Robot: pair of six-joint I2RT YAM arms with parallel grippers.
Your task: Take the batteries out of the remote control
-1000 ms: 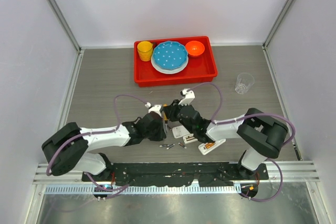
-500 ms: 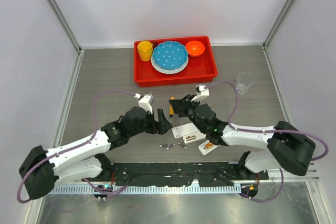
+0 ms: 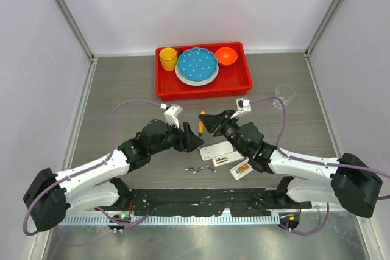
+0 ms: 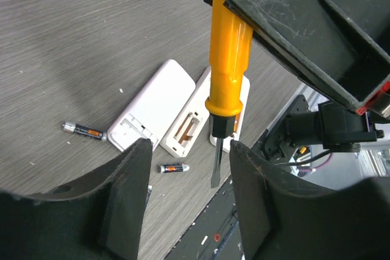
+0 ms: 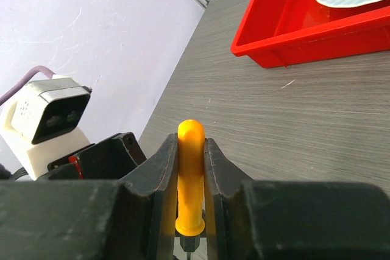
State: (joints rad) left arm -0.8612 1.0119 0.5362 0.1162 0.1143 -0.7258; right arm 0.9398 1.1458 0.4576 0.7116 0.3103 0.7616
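Batteries (image 4: 84, 130): loose on grey wood-grain table (image 3: 122, 89), beside opened white remote pieces (image 4: 155, 111). Left gripper (image 3: 191, 142): fingers apart, empty. Right gripper (image 5: 191, 145): clamped on orange-handled screwdriver (image 4: 228, 59). Red tray (image 3: 231, 89) far side; white walls (image 3: 195, 4).

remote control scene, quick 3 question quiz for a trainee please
1. Fill the gap: the left end effector has its jaws standing ____.
2. Which one grips the screwdriver? A left end effector; B right end effector; C neither.
3. True or false: the blue plate lies in the red tray.
Key: 1 open; 2 B; 3 true.
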